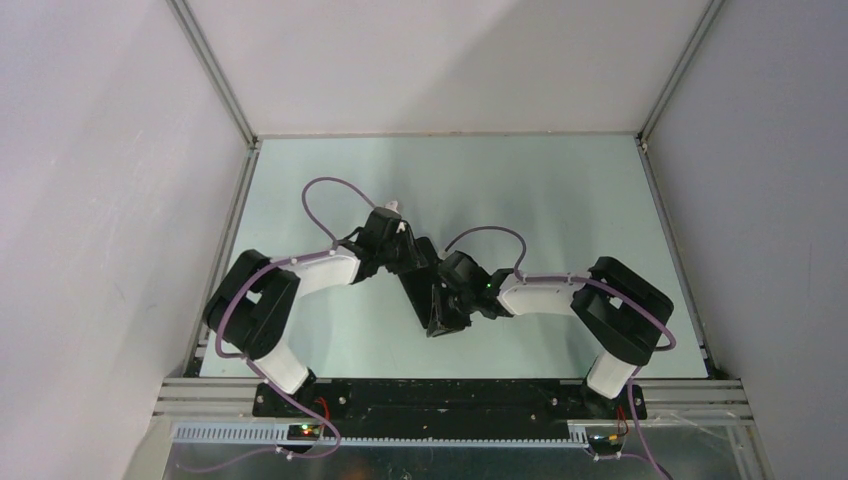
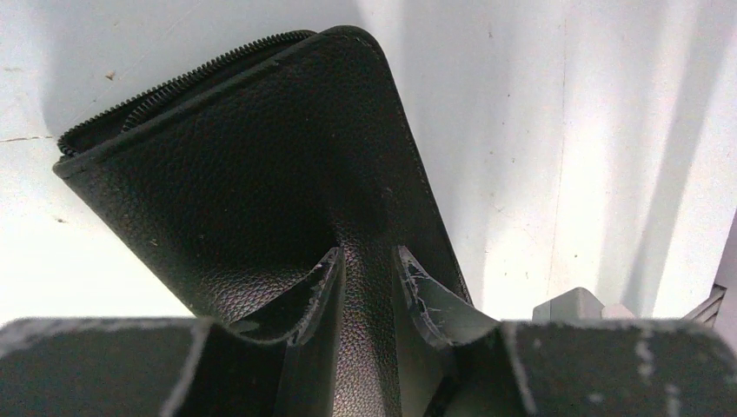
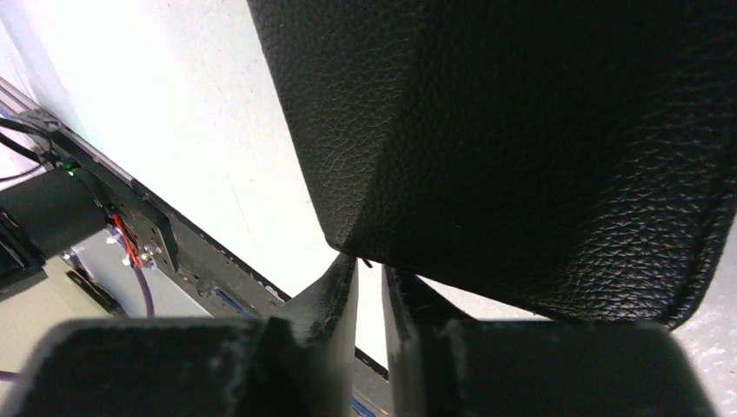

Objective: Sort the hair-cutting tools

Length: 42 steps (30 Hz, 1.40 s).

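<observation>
One black zip case (image 2: 261,156) lies on the table (image 1: 560,200) between the two arms, near the middle of the surface. It is flat and rectangular with rounded corners, and its skin is pebbled like grained leather. Two lines of fine black zipper teeth (image 2: 174,87) run along its upper edge in the left wrist view. The left gripper (image 2: 369,265) is part open over the case: its two dark, scuffed fingers (image 2: 322,291) stand apart, and the grained material dents into a fold between them. The right gripper (image 3: 369,265) has its two fingers (image 3: 335,295) drawn close, with only a thin slit between them. Their tips meet the case's lower edge, but whether they actually pinch it cannot be told. From above, the case shows as one dark strip slanting between the two wrists. The table is smooth, matte and pale green, bounded by metal rails. Two purple cables (image 1: 335,185) loop up, one from each white-and-black arm. The hair-cutting tools show in none of the three views, and their place cannot be told.
</observation>
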Each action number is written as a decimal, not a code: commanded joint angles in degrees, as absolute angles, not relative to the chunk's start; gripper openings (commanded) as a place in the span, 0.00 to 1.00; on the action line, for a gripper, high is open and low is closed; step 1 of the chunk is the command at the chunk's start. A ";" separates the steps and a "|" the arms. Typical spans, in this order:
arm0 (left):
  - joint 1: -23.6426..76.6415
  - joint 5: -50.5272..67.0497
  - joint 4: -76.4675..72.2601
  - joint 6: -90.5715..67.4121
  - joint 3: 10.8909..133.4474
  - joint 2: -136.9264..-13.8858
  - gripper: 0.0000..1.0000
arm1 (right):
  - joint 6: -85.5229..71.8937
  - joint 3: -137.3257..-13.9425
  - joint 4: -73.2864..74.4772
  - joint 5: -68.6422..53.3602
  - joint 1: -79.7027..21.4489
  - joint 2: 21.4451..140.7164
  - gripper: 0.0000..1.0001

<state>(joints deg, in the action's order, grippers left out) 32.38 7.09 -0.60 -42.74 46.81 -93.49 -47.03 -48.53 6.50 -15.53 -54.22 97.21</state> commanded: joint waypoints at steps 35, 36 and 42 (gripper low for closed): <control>31.77 2.61 -19.02 -71.07 14.95 -58.76 0.76 | -47.49 -49.18 3.85 -20.98 -52.01 87.72 0.00; 31.84 3.15 -20.23 -71.70 14.68 -59.61 0.76 | -47.43 -49.33 3.91 -21.07 -52.07 87.76 0.00; 33.45 6.03 -32.15 -76.80 12.98 -67.95 0.76 | -47.39 -50.29 4.56 -21.15 -52.19 87.48 0.00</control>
